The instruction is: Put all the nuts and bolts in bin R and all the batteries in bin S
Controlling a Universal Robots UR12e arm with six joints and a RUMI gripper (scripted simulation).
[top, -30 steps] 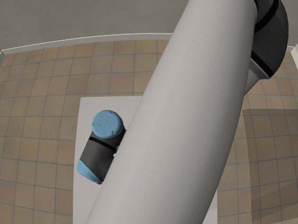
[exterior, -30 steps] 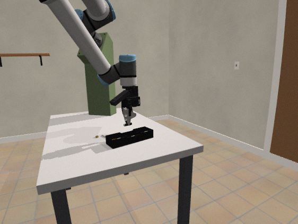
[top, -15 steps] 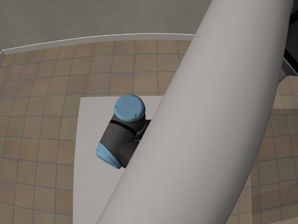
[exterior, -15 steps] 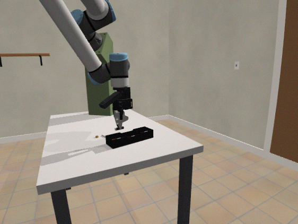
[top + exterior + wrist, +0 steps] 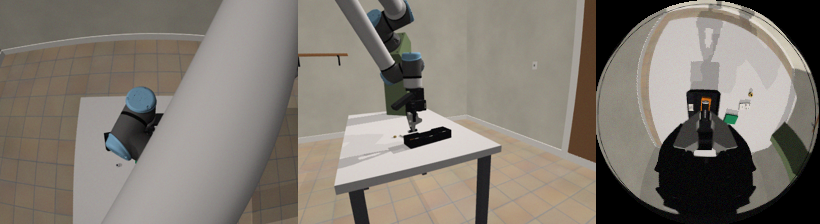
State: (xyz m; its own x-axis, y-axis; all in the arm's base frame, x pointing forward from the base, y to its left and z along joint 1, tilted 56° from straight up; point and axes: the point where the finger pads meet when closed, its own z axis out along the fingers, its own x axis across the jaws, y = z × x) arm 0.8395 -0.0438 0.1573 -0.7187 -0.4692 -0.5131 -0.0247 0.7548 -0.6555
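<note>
Gripper [image 5: 412, 130] [image 5: 705, 111] points down near a long black open-topped container [image 5: 428, 139] [image 5: 717, 95], with its fingers nearly closed; whether a part is clamped between the tips cannot be determined. The container rests on a white rectangular table [image 5: 90, 191] [image 5: 377, 170] [image 5: 671, 65]. Its bin markings are not legible. An orange item [image 5: 706, 99] shows inside the container, partly covered by the fingertips. Outside the container, a small brass-coloured part [image 5: 394, 136] [image 5: 750, 94] lies on the table near small pale parts [image 5: 744, 106]. A green rectangular item [image 5: 730, 118] is positioned beside the container.

The gripper [image 5: 412, 130] [image 5: 705, 111] is lower and has shifted from behind the middle of the black bins [image 5: 430, 138] [image 5: 703, 92] toward their orange-marked end, closer to them.
</note>
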